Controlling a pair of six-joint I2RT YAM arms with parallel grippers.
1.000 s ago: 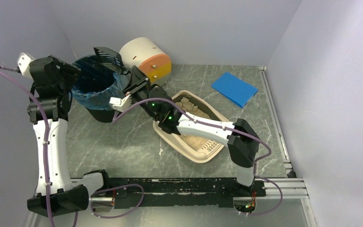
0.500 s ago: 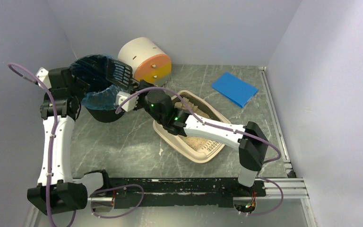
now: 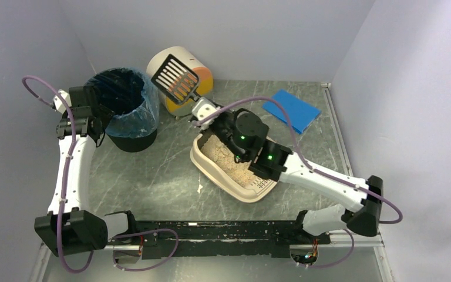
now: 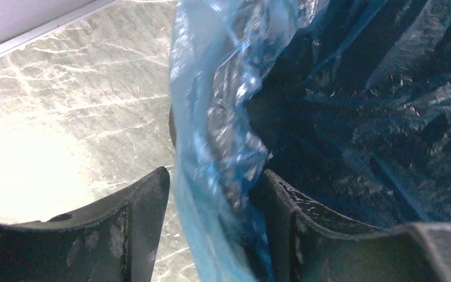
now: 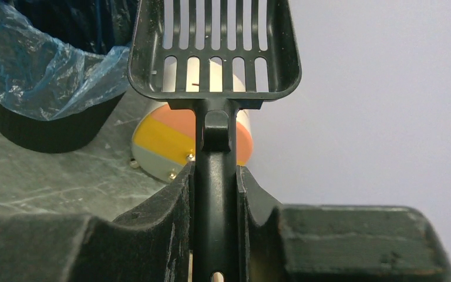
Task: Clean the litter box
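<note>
The grey marbled tabletop fills my overhead view. On it, right of centre, sits the shallow beige plastic litter box, lying at an angle with its slotted ledge toward the near edge and tan sandy litter spread inside. My right arm reaches across above it.

At the far left stands the round black bin with its crinkled blue plastic liner folded over the rim. Just beside it, against the back wall, is the white cylindrical drawer unit with orange and yellow fronts. The flat blue rectangular pad lies well apart, toward the far right.

The black slotted plastic scoop is raised in front of the drawer unit, head up and tilted, with nothing I can see lying in it. My right gripper pinches its handle, both fingers pressed against it.

My left gripper is at the bin's left rim, one finger outside and one inside, with the liner between them. They are not yet clamping the rim, merely straddling it.
</note>
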